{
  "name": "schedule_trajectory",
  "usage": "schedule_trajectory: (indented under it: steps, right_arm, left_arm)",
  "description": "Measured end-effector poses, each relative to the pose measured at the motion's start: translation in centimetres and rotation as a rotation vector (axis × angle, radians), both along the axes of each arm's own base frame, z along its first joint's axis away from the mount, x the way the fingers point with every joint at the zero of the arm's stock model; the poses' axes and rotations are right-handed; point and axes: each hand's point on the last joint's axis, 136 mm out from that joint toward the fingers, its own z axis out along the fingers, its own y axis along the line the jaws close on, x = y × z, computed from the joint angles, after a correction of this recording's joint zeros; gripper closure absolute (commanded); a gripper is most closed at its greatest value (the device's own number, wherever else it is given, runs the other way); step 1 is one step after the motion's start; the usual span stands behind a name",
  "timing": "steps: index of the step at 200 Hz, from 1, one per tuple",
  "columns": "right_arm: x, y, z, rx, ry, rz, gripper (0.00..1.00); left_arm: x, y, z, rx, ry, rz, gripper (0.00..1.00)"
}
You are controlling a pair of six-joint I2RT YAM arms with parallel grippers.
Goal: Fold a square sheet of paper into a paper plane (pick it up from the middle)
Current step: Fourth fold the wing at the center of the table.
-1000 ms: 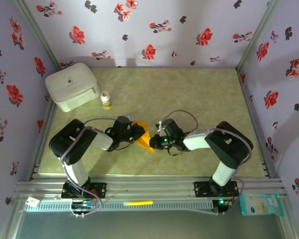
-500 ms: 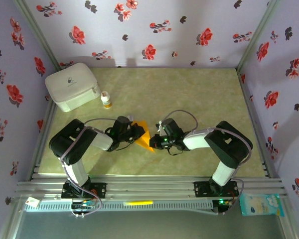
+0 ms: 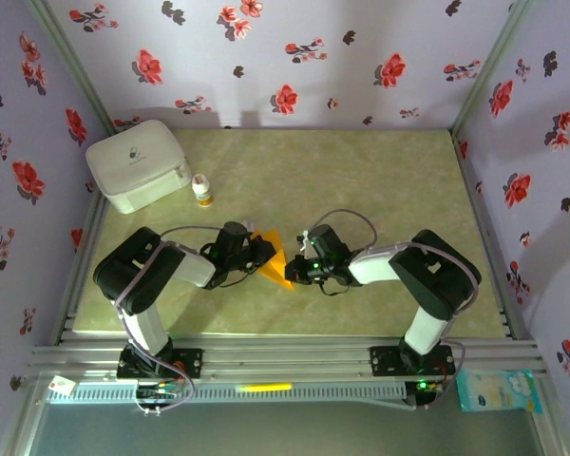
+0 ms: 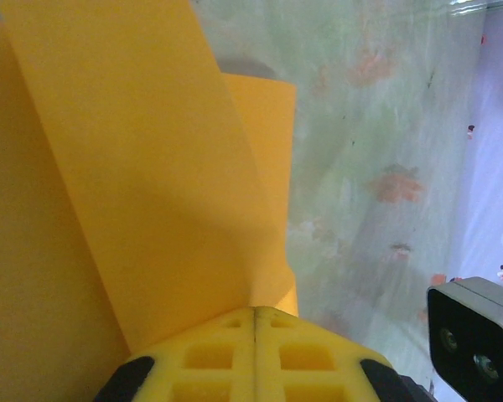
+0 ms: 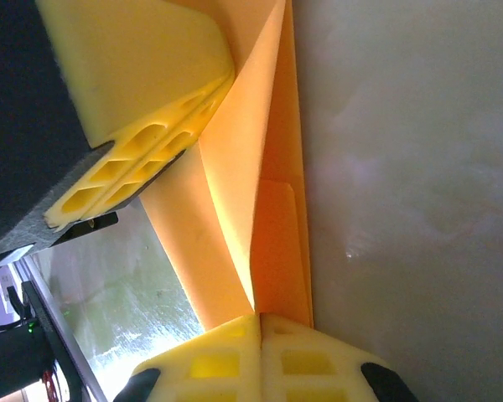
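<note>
From above, the square sheet of paper [image 3: 275,262] is only a small orange wedge low over the counter [image 3: 380,180], between the two arms. The wrist views show more: its folded layers stand up, and the left pincer [image 4: 254,311] and the right pincer [image 5: 260,316] are each pressed together on an edge of it. Its long axis seems to run from far-left to near-right with the narrow tip toward the near edge, though it is small to judge.
</note>
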Motion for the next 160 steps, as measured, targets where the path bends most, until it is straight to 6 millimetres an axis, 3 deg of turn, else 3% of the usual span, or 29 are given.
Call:
schedule_trajectory:
  steps: [160]
  right_arm:
    - [0.01, 0.0, 0.0, 0.005, 0.028, 0.001, 0.96]
  left_arm:
    - [0.24, -0.17, -0.24, 0.013, 0.018, 0.0, 1.0]
